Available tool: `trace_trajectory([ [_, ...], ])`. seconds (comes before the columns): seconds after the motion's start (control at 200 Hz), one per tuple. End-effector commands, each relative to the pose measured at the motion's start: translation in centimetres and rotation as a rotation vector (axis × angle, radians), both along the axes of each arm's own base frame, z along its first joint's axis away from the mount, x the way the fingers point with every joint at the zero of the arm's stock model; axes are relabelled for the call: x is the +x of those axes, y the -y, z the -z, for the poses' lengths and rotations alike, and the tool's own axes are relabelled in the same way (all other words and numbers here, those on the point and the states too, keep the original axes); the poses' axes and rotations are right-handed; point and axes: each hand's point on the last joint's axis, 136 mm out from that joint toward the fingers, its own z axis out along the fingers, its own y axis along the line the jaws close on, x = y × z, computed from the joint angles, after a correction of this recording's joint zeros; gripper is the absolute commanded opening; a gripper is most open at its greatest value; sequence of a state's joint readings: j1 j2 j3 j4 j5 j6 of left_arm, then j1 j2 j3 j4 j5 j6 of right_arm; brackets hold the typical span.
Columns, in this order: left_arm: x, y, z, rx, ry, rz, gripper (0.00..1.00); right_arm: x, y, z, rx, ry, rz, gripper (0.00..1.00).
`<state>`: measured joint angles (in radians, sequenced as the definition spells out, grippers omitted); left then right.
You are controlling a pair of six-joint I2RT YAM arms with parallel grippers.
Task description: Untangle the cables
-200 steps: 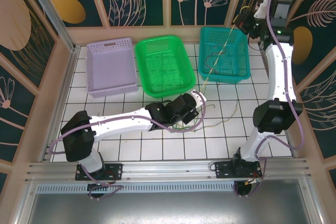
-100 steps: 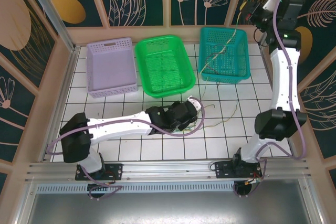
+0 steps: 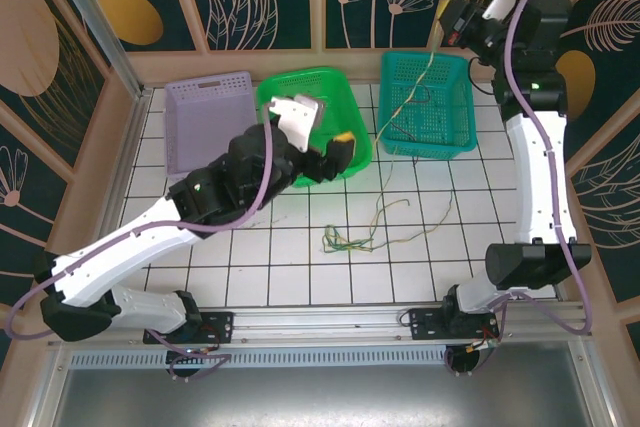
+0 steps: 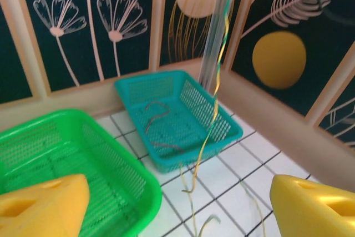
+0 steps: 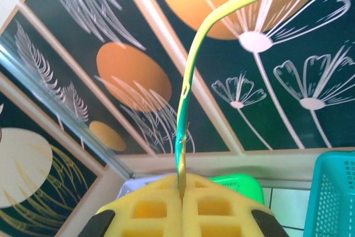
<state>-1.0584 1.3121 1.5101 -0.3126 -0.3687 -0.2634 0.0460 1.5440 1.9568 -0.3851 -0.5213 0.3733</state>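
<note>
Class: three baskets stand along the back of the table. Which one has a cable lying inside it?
The teal basket, rightmost of the three: a reddish-brown cable curls on its floor. The green basket and lilac basket show no cable inside.

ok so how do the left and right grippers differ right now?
The left gripper is open, its yellow pads far apart with nothing between them. The right gripper is shut on the yellow-green cable, which sticks up out of it.
In the top view the left gripper hangs over the green basket, and the right gripper is raised high beyond the teal basket.
Both have yellow pads and are up in the air.
</note>
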Motion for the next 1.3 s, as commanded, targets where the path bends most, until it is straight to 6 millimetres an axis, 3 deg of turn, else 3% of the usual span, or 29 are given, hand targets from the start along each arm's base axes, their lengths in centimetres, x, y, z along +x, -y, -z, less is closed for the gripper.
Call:
trace_trajectory([
  [0.0,1.4,3.6,0.1,0.004,0.020,0.092,0.86,-0.6,-2.4,-0.2,-0.025,0.000,-0.062,0.00],
  [0.13,4.6,4.5,-0.6,0.025,0.050,0.089,0.85,-0.9,-5.1,1.3,-0.012,-0.085,-0.113,0.00],
  [0.265,7.4,5.0,0.8,0.073,0.057,0.098,0.83,-1.6,-7.6,2.6,0.013,-0.157,-0.152,0.00],
  [0.445,8.8,5.8,3.4,0.149,0.048,0.117,0.78,-2.4,-10.6,3.2,0.055,-0.226,-0.211,0.00],
  [0.586,8.6,6.6,4.3,0.140,0.039,0.168,0.74,-3.2,-12.3,3.3,0.063,-0.251,-0.247,0.00],
  [0.656,8.7,6.7,4.7,0.134,0.034,0.174,0.67,-3.3,-12.7,3.5,0.060,-0.256,-0.256,0.00],
  [0.751,9.7,6.6,5.7,0.153,-0.002,0.150,0.49,-3.6,-13.0,3.4,0.062,-0.258,-0.265,0.00],
  [0.921,10.6,6.2,6.3,0.153,-0.019,0.132,0.32,-3.5,-13.1,3.1,0.082,-0.258,-0.267,0.00],
  [1.056,10.8,6.2,6.4,0.153,-0.025,0.138,0.00,-3.3,-13.3,3.1,0.089,-0.259,-0.268,0.00],
  [1.146,10.8,5.9,6.2,0.134,-0.034,0.125,0.00,-2.9,-13.3,3.4,0.086,-0.267,-0.263,0.00],
  [1.271,11.3,4.1,5.0,0.050,-0.062,0.099,0.00,-2.5,-13.2,3.7,0.072,-0.275,-0.250,0.00],
  [1.291,11.4,3.6,4.8,0.034,-0.072,0.096,0.00,-2.5,-13.1,3.7,0.071,-0.275,-0.241,0.08],
])
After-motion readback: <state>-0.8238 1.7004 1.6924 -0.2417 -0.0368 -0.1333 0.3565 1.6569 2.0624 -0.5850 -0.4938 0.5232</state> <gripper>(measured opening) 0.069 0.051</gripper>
